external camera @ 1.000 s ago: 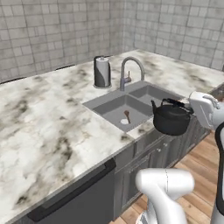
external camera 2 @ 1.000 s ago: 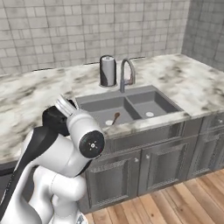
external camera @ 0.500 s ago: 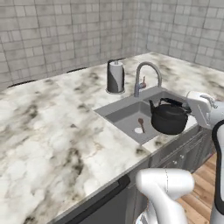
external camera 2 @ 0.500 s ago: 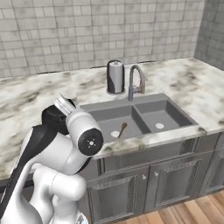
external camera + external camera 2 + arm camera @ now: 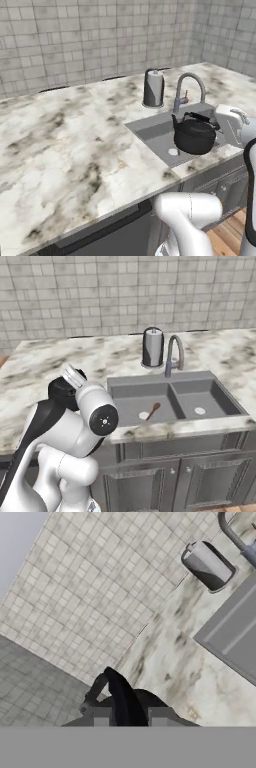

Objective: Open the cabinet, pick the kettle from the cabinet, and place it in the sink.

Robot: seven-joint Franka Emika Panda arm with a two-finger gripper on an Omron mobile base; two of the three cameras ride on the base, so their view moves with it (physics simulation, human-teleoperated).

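While the gripper [image 5: 125,716] clamps its handle, the kettle [image 5: 194,136] hangs short of the sink [image 5: 155,134].

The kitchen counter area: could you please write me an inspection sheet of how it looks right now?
Surface: marbled counter, bare around the basins.
Job's things: black kettle held up by its handle short of the sink; cabinet: nothing seen.
Clutter: wooden spoon in the left basin; paper towel holder beside the faucet.
Gripper: gripper shut on the kettle's handle.
Cables: nothing seen.
Surroundings: grey tiled wall, grey base cabinets below.
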